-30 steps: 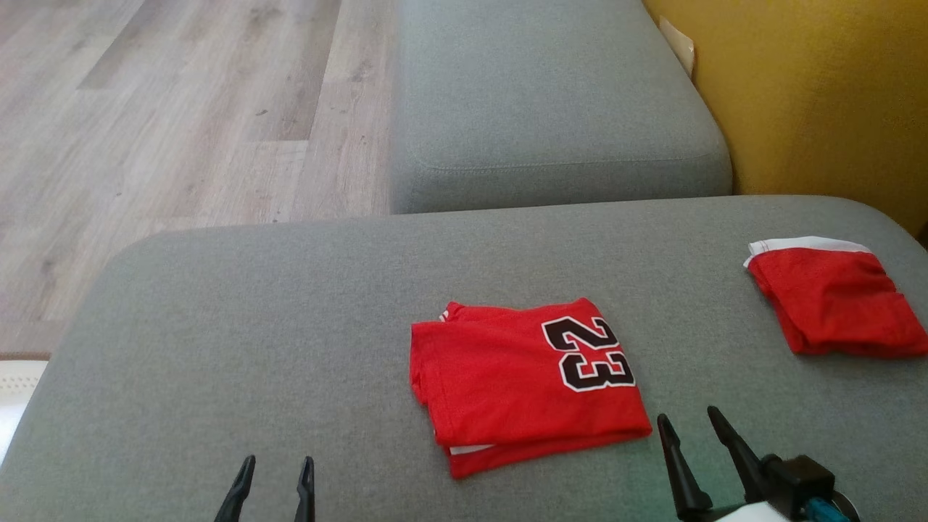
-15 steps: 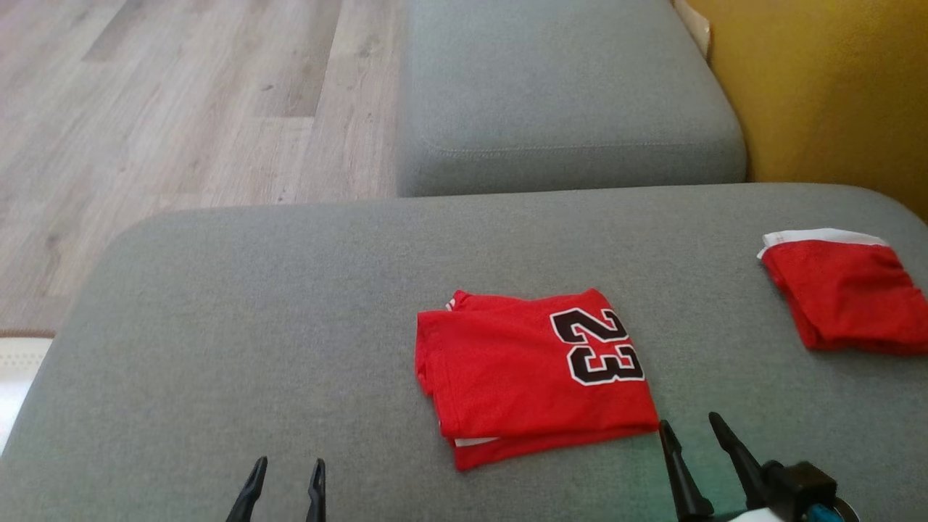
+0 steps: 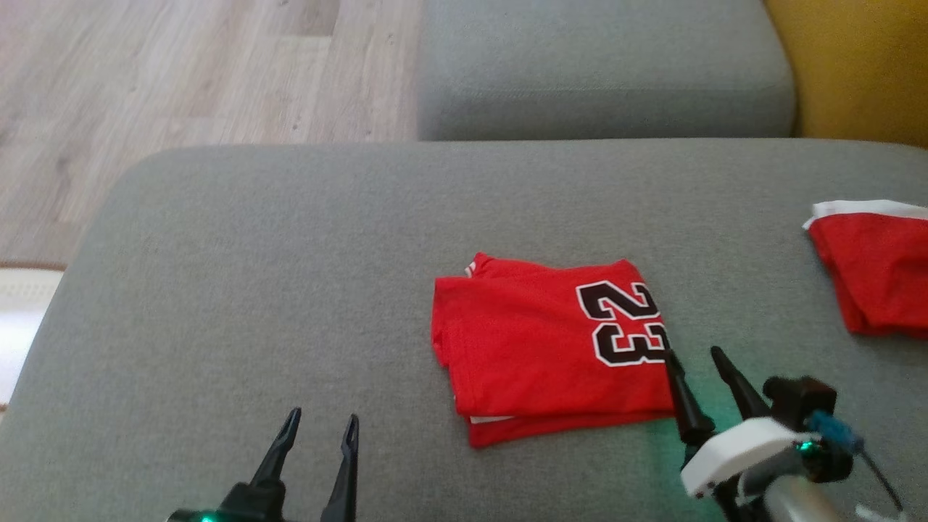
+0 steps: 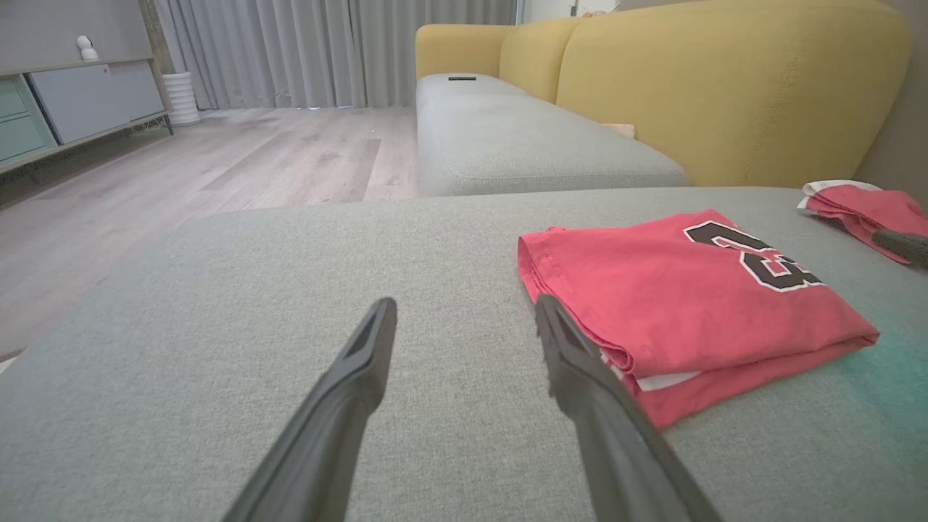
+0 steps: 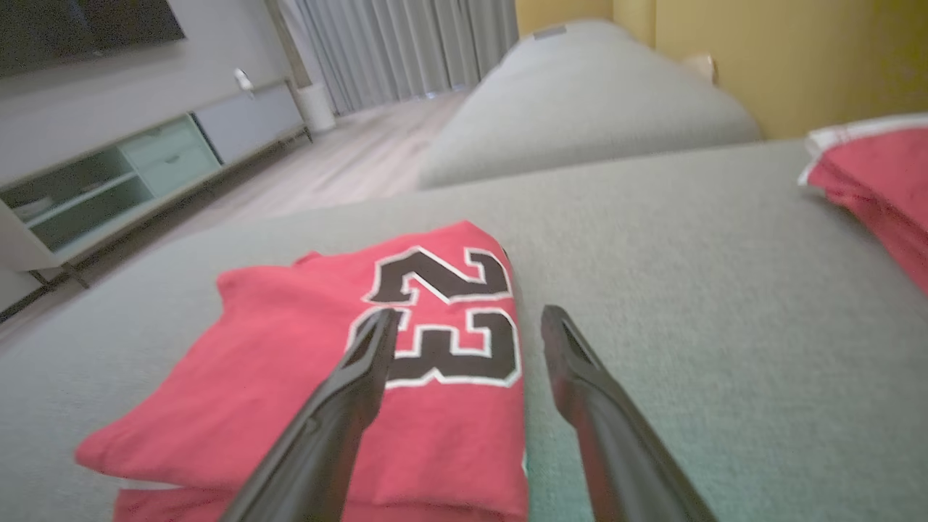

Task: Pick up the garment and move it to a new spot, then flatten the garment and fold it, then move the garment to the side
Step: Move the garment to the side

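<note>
One folded jersey (image 3: pixel 551 348) reads 23 in black, white-edged digits
My left claw (image 3: pixel 323 415) and right claw (image 3: pixel 694 353) hang released, empty, the right astride its numbered edge

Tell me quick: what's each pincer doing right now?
Left pincer: open, holding nothing.
Right pincer: open, holding nothing, tips at the folded red jersey's edge.

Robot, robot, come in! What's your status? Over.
Both jaws open, empty. Right jaws at edge of folded red jersey with black 23, flat on grey fabric sofa cushion. Nothing blocking; second folded red garment far right.
</note>
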